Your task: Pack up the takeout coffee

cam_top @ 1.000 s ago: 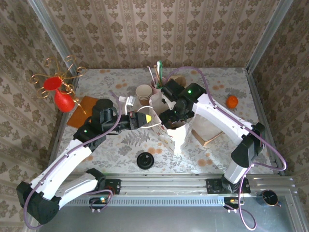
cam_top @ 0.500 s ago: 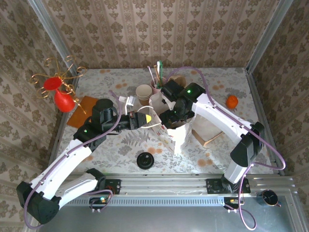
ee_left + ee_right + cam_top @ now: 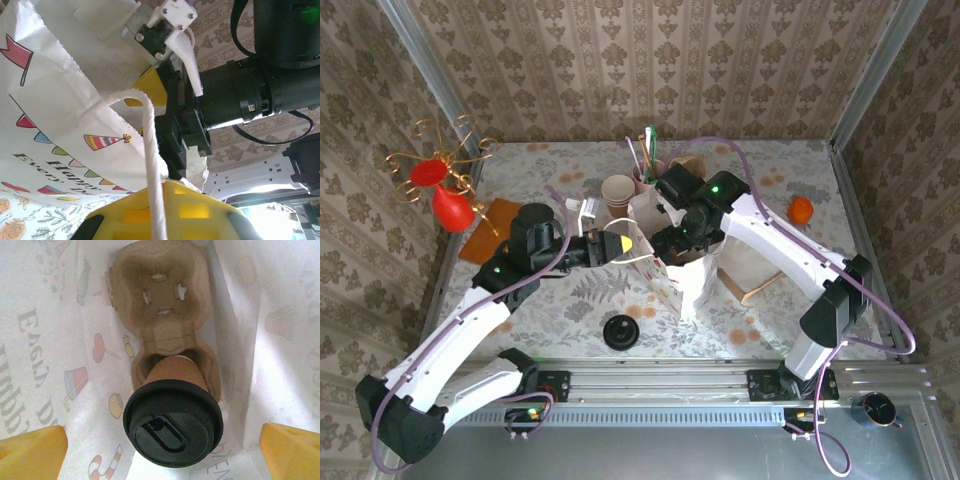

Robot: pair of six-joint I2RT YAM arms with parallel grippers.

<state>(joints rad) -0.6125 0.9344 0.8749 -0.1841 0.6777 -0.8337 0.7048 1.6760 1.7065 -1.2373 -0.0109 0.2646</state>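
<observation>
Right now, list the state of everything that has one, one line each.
takeout coffee: lidded, upright, seated in the cup carrier
cup carrier: one pocket filled, the other empty
white paper bag: open, standing
left end effector: shut on bag handle
right end effector: open, inside the bag, clear of the coffee

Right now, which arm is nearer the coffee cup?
Right. The right end effector hangs open over the cup inside the bag; the left end effector grips the handle outside.

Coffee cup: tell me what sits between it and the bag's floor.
A brown cardboard tray; the coffee cup stands in one of its sockets inside the bag, seen in the right wrist view.
</observation>
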